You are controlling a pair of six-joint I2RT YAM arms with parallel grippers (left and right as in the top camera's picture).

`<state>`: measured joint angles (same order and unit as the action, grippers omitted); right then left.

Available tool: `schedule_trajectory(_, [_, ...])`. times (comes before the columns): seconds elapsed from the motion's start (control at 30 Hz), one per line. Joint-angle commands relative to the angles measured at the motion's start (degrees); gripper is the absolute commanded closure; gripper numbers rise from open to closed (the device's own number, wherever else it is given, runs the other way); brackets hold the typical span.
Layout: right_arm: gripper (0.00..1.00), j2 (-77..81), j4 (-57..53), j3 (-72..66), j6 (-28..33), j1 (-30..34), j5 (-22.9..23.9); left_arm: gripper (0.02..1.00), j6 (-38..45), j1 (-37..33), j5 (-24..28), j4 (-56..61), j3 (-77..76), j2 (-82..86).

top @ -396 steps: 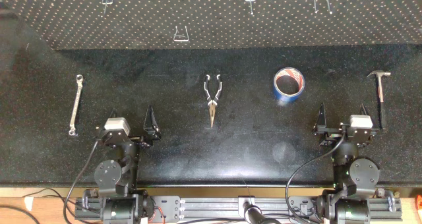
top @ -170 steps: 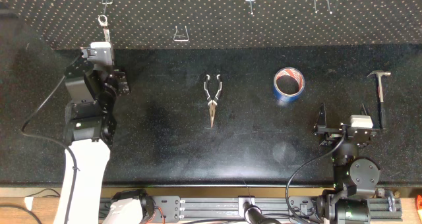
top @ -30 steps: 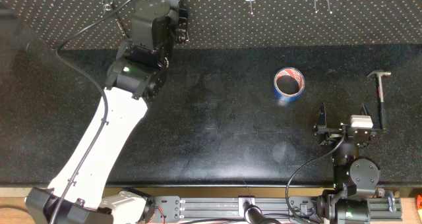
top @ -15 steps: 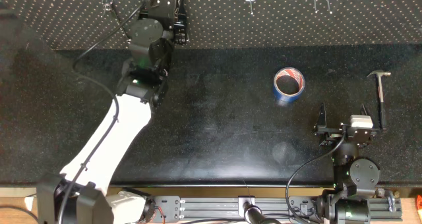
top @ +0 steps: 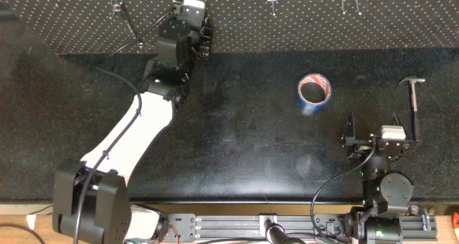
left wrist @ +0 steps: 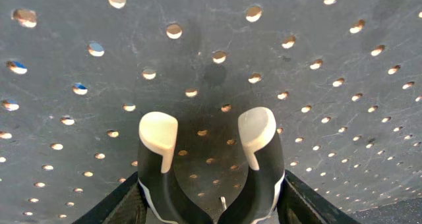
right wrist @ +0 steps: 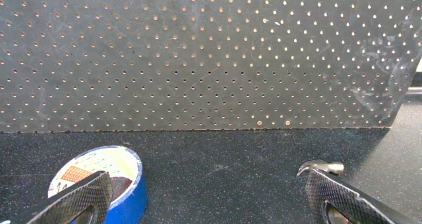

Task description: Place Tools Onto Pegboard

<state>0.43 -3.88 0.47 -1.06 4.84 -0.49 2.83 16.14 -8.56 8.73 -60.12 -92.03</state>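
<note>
My left gripper [top: 203,37] is up against the pegboard [top: 301,21] at the back left, shut on the pliers [left wrist: 257,151]. In the left wrist view the two black handles with white tips stick out beyond the gripper [left wrist: 211,211], close to the perforated board. My right gripper [top: 373,138] rests open near the front right with nothing in it. The blue tape roll [top: 314,92] and the hammer [top: 413,104] lie on the black mat; the right wrist view shows the tape [right wrist: 99,178] and the hammer head [right wrist: 320,166] ahead of the open gripper [right wrist: 211,211].
Metal hooks [top: 271,0] [top: 348,0] stick out of the pegboard at the upper right, and another hook [top: 117,7] at the upper left. The left arm's white link [top: 129,136] crosses the left half of the mat.
The left arm has shifted a little to the right along the pegboard with the pliers still held. The right arm, tape and hammer have not moved.
</note>
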Motion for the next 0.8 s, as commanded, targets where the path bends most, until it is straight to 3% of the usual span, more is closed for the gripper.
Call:
schedule_trajectory(0.03, [0.040,-0.37,-0.28,-0.24,-0.85,-0.33,0.28,0.989,0.50,-0.44,-2.86,-1.51,-0.39,-0.39])
schedule_trajectory(0.1, [0.040,-0.37,-0.28,-0.24,-0.85,-0.33,0.28,0.989,0.50,-0.46,-2.89,-1.53,-0.22,-0.39])
schedule_trajectory(0.23, [0.040,-0.37,-0.28,-0.24,-0.85,-0.33,0.28,0.358,0.50,-0.44,-2.84,-1.44,-0.15,-0.39])
schedule_trajectory(0.4, [0.040,-0.37,-0.31,-0.24,-0.85,-0.33,0.28,0.020,0.48,-0.44,-2.80,2.14,-0.15,-0.26])
schedule_trajectory(0.5, [0.040,-0.37,-0.28,-0.24,-0.85,-0.33,0.28,0.023,0.68,-1.33,-2.80,1.79,-0.15,5.22])
schedule_trajectory(0.6, [0.040,-0.37,-0.31,-0.24,-0.85,-0.33,0.28,0.023,0.66,-6.25,0.35,-9.99,0.81,15.32])
schedule_trajectory(0.73, [0.038,-0.37,-0.28,-0.24,-0.85,-0.33,0.28,0.023,0.59,-12.04,2.32,-9.49,19.15,35.10])
schedule_trajectory(0.8, [0.040,-0.37,-0.28,-0.24,-0.85,-0.33,0.26,0.023,0.61,-15.72,7.39,-4.81,31.54,45.86])
